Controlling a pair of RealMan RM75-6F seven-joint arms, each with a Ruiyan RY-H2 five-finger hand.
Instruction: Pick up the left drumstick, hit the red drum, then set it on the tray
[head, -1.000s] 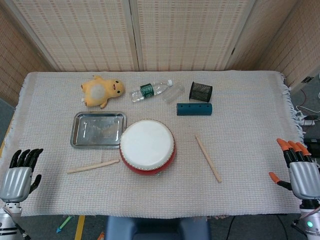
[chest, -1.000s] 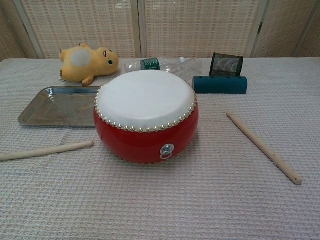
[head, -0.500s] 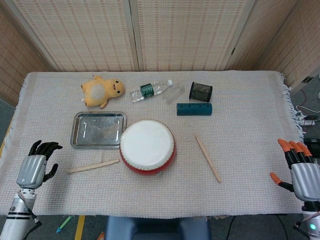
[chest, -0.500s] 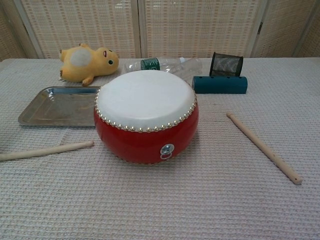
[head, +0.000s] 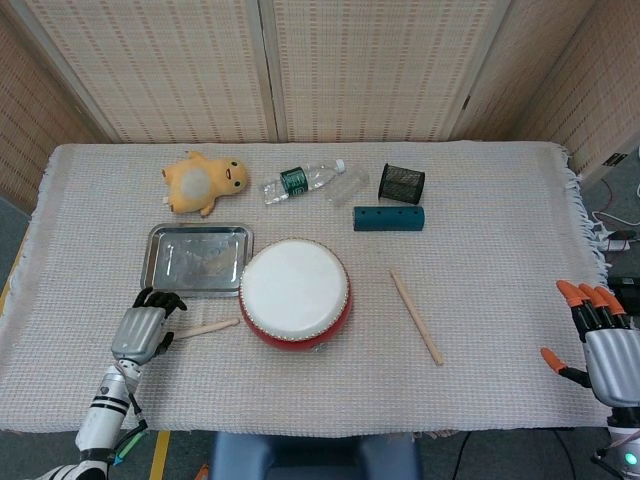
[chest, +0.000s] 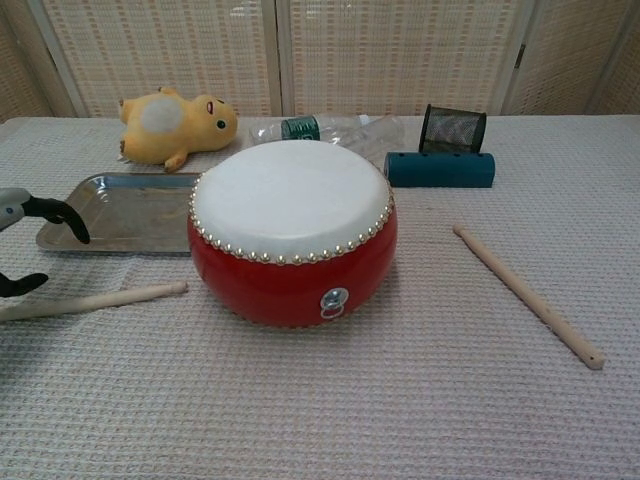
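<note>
The left drumstick (head: 205, 327) (chest: 95, 299) lies on the cloth just left of the red drum (head: 295, 292) (chest: 292, 232). My left hand (head: 145, 325) (chest: 30, 245) hovers over the stick's outer end, fingers curled apart above it and holding nothing. The metal tray (head: 196, 259) (chest: 120, 212) sits behind the stick, left of the drum. A second drumstick (head: 416, 316) (chest: 527, 294) lies to the drum's right. At the table's right edge my right hand (head: 598, 335) stays spread and empty.
A yellow plush toy (head: 204, 181) (chest: 175, 125), a plastic bottle (head: 310, 180) (chest: 320, 128), a black mesh cup (head: 401, 183) (chest: 452, 129) and a teal block (head: 388, 217) (chest: 440, 168) line the far side behind the drum.
My left hand has moved right from the table's left edge to just above the left drumstick's outer end, now showing in the chest view. The right hand has barely moved.
</note>
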